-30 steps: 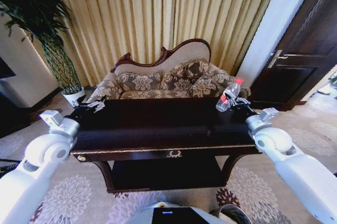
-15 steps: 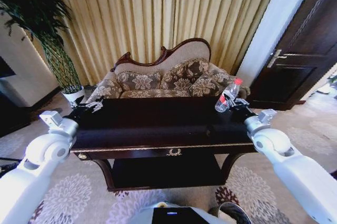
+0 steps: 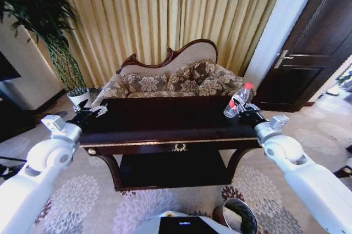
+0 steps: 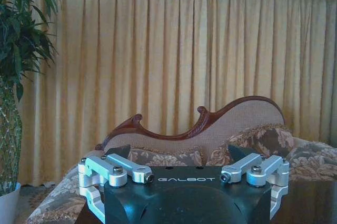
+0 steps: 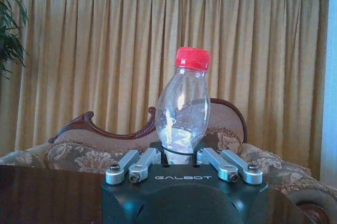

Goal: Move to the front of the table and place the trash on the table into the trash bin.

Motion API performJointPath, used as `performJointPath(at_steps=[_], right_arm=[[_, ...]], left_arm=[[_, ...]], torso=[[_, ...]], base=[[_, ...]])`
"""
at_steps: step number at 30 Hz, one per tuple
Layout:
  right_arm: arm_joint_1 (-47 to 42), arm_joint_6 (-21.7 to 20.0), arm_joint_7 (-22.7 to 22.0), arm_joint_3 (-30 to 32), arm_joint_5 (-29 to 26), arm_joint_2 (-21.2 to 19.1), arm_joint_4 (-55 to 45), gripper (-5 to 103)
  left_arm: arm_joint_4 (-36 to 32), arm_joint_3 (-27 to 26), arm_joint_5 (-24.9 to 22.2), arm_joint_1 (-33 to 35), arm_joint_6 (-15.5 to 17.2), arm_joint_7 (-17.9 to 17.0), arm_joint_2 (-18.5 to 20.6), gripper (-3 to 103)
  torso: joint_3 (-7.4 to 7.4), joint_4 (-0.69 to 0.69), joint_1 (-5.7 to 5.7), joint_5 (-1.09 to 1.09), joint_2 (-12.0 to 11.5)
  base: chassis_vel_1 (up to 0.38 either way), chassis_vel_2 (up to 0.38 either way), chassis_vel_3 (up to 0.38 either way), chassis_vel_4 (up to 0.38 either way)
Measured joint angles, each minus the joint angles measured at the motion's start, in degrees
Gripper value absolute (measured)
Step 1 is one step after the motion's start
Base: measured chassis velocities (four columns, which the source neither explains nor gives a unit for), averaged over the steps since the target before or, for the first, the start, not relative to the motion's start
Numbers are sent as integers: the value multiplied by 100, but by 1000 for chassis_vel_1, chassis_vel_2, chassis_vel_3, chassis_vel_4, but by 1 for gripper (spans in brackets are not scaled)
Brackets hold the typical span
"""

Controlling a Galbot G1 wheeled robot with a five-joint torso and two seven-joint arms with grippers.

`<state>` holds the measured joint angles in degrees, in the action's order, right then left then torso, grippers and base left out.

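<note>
The trash I hold is a clear plastic bottle (image 3: 237,100) with a red cap, standing upright in my right gripper (image 3: 242,111) over the right end of the dark glossy table (image 3: 165,122). In the right wrist view the bottle (image 5: 182,109) rises between the closed fingers (image 5: 138,164). My left gripper (image 3: 94,111) hovers at the table's left end, open and holding nothing, its two pads (image 4: 122,151) spread wide. The trash bin (image 3: 237,217) shows as a round dark-rimmed opening on the carpet, near my base on the right.
A carved floral sofa (image 3: 170,82) stands behind the table before gold curtains. A tall plant in a white pot (image 3: 80,97) is at the back left. A dark door (image 3: 308,53) is at the right. Patterned carpet lies around the table.
The whole head view has shifted: the table now sits farther off and the bin's rim has come into view below. Both arms keep their pose; the bottle stays in the right gripper.
</note>
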<state>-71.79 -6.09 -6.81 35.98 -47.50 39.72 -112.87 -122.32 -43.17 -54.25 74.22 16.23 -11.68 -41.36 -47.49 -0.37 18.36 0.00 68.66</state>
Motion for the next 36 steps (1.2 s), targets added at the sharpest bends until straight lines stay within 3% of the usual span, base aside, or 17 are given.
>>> performJointPath(at_steps=[22,32,36], right_arm=[[23,90,0,-73,82,165,215,25],[-6,102,0,-219,600,822,834,25],[-81,142,0,-239,1047,1177,1479,25]], left_arm=[[30,282,21,-177,12,-23,-38,100],[7,357,165,-152,15,-34,-200,100],[-15,291,183,-95,12,-34,-224,100]], torso=[[1,1,0,-2,0],[2,1,-3,0,2],[-3,-1,7,0,-5]], base=[[183,-192,-188,190],[121,-115,-106,112],[0,0,0,0]])
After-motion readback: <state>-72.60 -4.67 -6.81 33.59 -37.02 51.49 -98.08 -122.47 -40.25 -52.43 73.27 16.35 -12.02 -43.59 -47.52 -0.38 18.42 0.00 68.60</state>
